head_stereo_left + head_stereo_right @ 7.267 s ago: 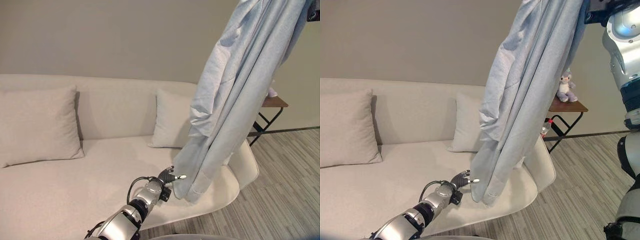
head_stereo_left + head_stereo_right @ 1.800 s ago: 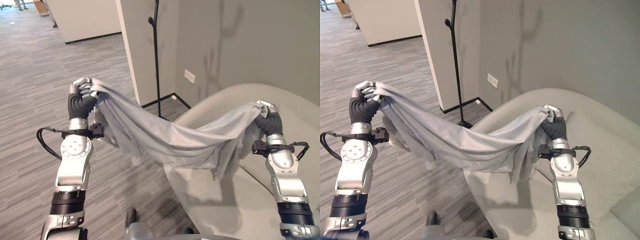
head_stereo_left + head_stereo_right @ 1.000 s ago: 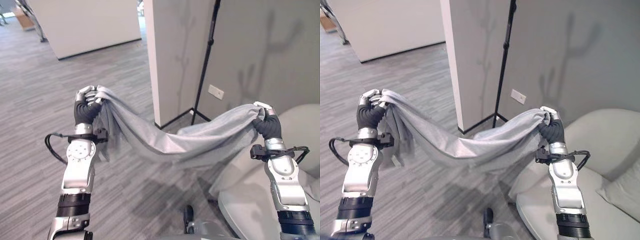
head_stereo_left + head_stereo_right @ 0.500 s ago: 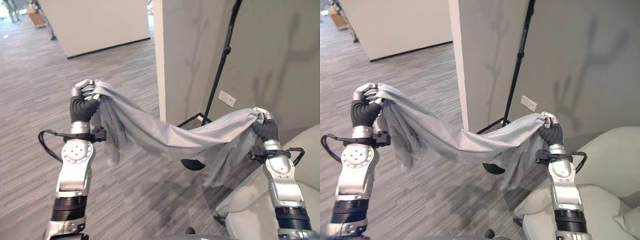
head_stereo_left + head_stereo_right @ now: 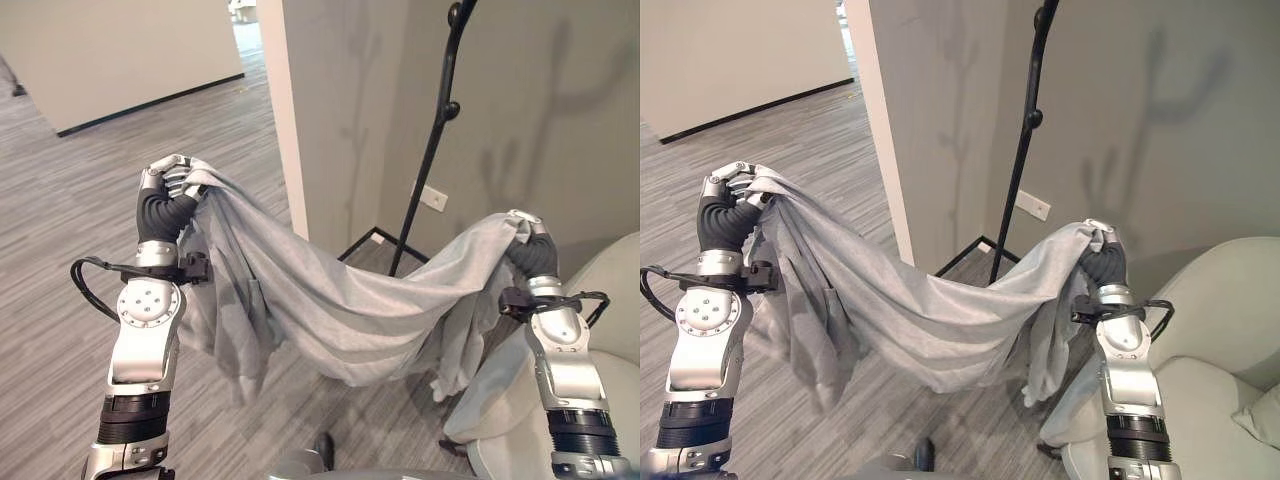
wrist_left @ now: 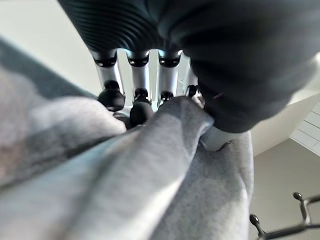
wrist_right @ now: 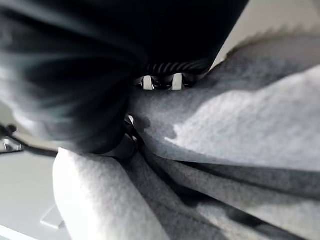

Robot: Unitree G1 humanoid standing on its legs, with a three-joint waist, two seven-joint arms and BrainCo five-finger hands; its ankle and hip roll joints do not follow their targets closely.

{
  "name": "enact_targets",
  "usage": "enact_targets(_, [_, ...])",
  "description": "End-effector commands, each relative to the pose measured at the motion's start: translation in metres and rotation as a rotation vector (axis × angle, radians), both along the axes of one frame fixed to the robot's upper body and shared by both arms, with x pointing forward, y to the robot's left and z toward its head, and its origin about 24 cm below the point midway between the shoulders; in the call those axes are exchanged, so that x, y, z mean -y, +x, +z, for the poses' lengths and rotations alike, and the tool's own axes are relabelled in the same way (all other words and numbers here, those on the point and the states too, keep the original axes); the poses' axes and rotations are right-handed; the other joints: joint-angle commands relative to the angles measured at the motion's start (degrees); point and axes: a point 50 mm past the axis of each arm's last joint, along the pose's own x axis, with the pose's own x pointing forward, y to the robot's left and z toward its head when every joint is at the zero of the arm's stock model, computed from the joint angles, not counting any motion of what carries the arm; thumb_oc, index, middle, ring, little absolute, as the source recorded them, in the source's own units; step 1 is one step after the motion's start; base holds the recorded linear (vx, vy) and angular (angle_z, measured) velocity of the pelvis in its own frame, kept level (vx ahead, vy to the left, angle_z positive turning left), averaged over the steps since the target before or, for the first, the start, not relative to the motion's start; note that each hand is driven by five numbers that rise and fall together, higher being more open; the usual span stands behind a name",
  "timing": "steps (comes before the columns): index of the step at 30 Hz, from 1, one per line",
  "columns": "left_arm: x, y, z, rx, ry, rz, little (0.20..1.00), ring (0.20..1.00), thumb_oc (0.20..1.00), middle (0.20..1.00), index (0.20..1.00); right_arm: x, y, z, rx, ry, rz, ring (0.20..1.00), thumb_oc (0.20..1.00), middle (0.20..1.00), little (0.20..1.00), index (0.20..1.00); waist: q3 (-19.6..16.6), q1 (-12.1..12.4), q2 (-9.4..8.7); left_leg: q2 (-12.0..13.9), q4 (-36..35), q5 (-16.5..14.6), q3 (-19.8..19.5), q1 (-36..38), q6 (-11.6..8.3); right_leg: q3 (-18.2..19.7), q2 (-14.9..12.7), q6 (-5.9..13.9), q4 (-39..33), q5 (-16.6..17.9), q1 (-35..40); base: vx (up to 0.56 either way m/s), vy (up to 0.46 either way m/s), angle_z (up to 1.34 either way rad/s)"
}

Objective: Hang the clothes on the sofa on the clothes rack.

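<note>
— Grey plank floor (image 5: pixel 60 200) underfoot, pale walls behind. What lies nearest?

— Cream sofa (image 5: pixel 1210 330), lower right corner, beside the right arm. A cushion rests on its visible part.

— Location of the clothes?

— One light grey garment (image 5: pixel 340 310) is off the sofa, slung in the air between both raised arms, its middle sagging and loose folds hanging below each end.

— State of each robot hand?

— Left robot hand (image 5: pixel 168 180): fingers curled tight round one bunched end. Right robot hand (image 5: pixel 1102 240): likewise clenched on the other end.

— And beyond?

— Black clothes rack (image 5: pixel 440 110) stands behind the garment, against the wall by the white corner pillar (image 5: pixel 890 120). Garment and rack are apart.
</note>
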Motion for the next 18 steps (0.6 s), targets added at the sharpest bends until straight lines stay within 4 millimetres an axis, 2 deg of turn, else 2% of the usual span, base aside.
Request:
enact_targets(1, [0.005, -0.005, 0.027, 0.134, 0.078, -0.023, 0.200, 0.200, 0.200, 0.200, 0.200, -0.002, 0.000, 0.029, 0.156, 0.019, 0.018, 0.200, 0.200, 0.200, 0.200, 0.200, -4.56, 1.16, 0.29, 0.47, -0.88, -1.62, -1.27, 0.05, -6.91, -2.84, -0.92, -0.59, 1.40, 8.08, 2.45, 0.12, 0.187, 0.13])
enact_targets(2, [0.005, -0.005, 0.027, 0.135, 0.077, -0.023, 0.200, 0.200, 0.200, 0.200, 0.200, -0.002, 0.000, 0.029, 0.156, 0.019, 0.018, 0.200, 0.200, 0.200, 0.200, 0.200, -4.43, 1.20, 0.29, 0.46, -0.88, -1.63, -1.22, 0.16, -6.91, -2.78, -0.95, -0.58, 1.60, 7.97, 2.46, 0.11, 0.174, 0.08])
enact_targets(3, [0.007, -0.005, 0.027, 0.136, 0.068, -0.032, 0.200, 0.200, 0.200, 0.200, 0.200, -0.003, 0.000, 0.028, 0.157, 0.027, 0.024, 0.200, 0.200, 0.200, 0.200, 0.200, -3.58, 0.62, 1.49, 1.12, -0.88, -1.91, -0.65, 1.76, -7.04, -3.71, -1.04, -0.80, 4.95, 7.52, 1.72, 0.12, 0.161, 0.06])
enact_targets(5, [0.007, -0.007, 0.028, 0.142, 0.063, -0.037, 0.200, 0.200, 0.200, 0.200, 0.200, -0.002, -0.002, 0.024, 0.140, 0.037, 0.027, 0.200, 0.200, 0.200, 0.200, 0.200, -3.18, 0.12, 2.08, 1.35, -0.88, -2.69, -0.13, 3.33, -7.34, -6.41, -2.68, -0.88, 4.32, 7.24, 0.83, 0.12, 0.131, 0.00])
enact_targets(7, [0.003, -0.009, 0.026, 0.135, 0.069, -0.026, 0.200, 0.200, 0.200, 0.200, 0.200, 0.004, -0.006, 0.020, 0.126, 0.045, 0.003, 0.200, 0.200, 0.200, 0.200, 0.200, -3.15, -0.31, 2.16, 1.30, -0.88, -3.49, -0.30, 4.66, -7.60, -8.56, -2.96, -0.60, -1.64, 6.60, -1.29, 0.11, 0.010, -0.14])
enact_targets(8, [0.003, -0.009, 0.026, 0.135, 0.069, -0.025, 0.200, 0.200, 0.200, 0.200, 0.200, 0.004, -0.006, 0.020, 0.127, 0.045, 0.003, 0.200, 0.200, 0.200, 0.200, 0.200, -3.21, -0.39, 2.22, 1.37, -0.88, -3.14, -0.37, 4.37, -7.57, -8.65, -2.87, -0.69, -1.88, 7.07, -1.44, 0.12, -0.015, -0.18])
enact_targets(10, [0.000, -0.009, 0.023, 0.127, 0.064, -0.010, 0.200, 0.200, 0.200, 0.200, 0.200, 0.006, -0.007, 0.014, 0.106, 0.053, -0.010, 0.200, 0.200, 0.200, 0.200, 0.200, -2.53, -1.36, 2.49, 1.61, -0.88, -4.04, -0.65, 6.26, -7.62, -8.95, -2.11, -0.47, -7.19, 6.57, -4.82, 0.08, -0.017, -0.13])
enact_targets(14, [0.000, -0.007, 0.024, 0.135, 0.064, 0.000, 0.200, 0.200, 0.200, 0.200, 0.200, 0.007, -0.007, 0.010, 0.095, 0.057, -0.019, 0.200, 0.200, 0.200, 0.200, 0.200, -0.88, -2.97, 2.40, 2.08, -0.88, -3.98, -1.39, 8.01, -7.35, -9.20, -1.92, -0.75, -12.05, 7.16, -8.61, 0.07, -0.032, -0.06])
enact_targets(18, [0.001, -0.007, 0.027, 0.149, 0.067, -0.006, 0.200, 0.200, 0.200, 0.200, 0.200, 0.006, -0.005, 0.007, 0.083, 0.065, -0.014, 0.200, 0.200, 0.200, 0.200, 0.200, -0.55, -2.84, 1.96, 2.30, -0.88, -4.33, -1.23, 8.93, -7.40, -10.19, -2.88, -0.70, -14.19, 7.45, -6.94, 0.05, -0.070, 0.04])
